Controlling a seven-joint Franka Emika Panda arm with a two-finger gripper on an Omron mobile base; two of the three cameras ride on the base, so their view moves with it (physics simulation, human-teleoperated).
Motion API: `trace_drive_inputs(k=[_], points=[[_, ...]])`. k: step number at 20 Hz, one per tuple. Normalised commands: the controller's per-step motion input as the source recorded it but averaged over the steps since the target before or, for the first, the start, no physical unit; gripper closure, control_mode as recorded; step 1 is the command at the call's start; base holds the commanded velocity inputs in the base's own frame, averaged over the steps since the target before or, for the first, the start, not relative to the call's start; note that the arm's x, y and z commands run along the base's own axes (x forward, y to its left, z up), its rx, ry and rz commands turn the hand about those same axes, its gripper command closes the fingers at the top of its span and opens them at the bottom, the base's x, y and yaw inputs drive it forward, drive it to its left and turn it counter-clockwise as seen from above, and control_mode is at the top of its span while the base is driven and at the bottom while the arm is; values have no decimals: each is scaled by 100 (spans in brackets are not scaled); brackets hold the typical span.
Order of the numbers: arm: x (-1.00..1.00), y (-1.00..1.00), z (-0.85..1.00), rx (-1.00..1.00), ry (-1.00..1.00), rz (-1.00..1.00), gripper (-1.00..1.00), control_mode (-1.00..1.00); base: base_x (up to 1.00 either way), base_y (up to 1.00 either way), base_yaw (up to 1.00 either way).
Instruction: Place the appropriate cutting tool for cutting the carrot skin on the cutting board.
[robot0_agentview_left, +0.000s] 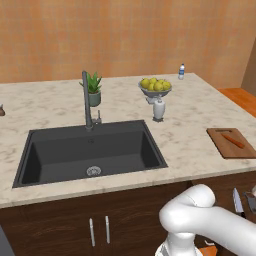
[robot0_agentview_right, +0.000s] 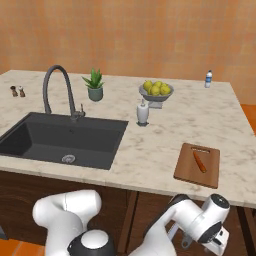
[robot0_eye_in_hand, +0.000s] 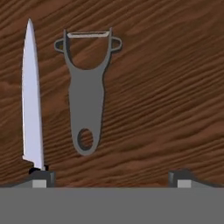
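the cutting tool (robot0_eye_in_hand: 86, 94), a dark grey y-shaped peeler with a hole in its handle, lies flat on dark wood beside a silver-bladed knife (robot0_eye_in_hand: 32, 96). the gripper (robot0_eye_in_hand: 111, 177) hangs over it, fingers spread wide, holding nothing. up on the counter (robot0_agentview_right: 165, 130), the carrot (robot0_agentview_right: 199, 161) lies on the cutting board (robot0_agentview_right: 186, 170).

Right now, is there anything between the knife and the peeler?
No. In the hand view, the knife and the peeler lie side by side, apart, with bare dark wood between them.
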Motion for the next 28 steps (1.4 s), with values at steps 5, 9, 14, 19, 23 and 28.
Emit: trace_drive_inputs(k=[5, 9, 14, 19, 23, 28], points=[[38, 2, -23, -4, 0, -3, -100, -100, 0, 0, 0], [13, 13, -47, -7, 0, 0, -100, -100, 0, 0, 0], [4, 12, -49, -4, 0, 0, -100, -100, 0, 0, 0], [5, 8, -34, 0, 0, 0, -100, -100, 0, 0, 0], [0, 0, -42, 0, 0, 0, -100, -100, 0, 0, 0], [0, 1, -45, 0, 0, 0, -100, -100, 0, 0, 0]])
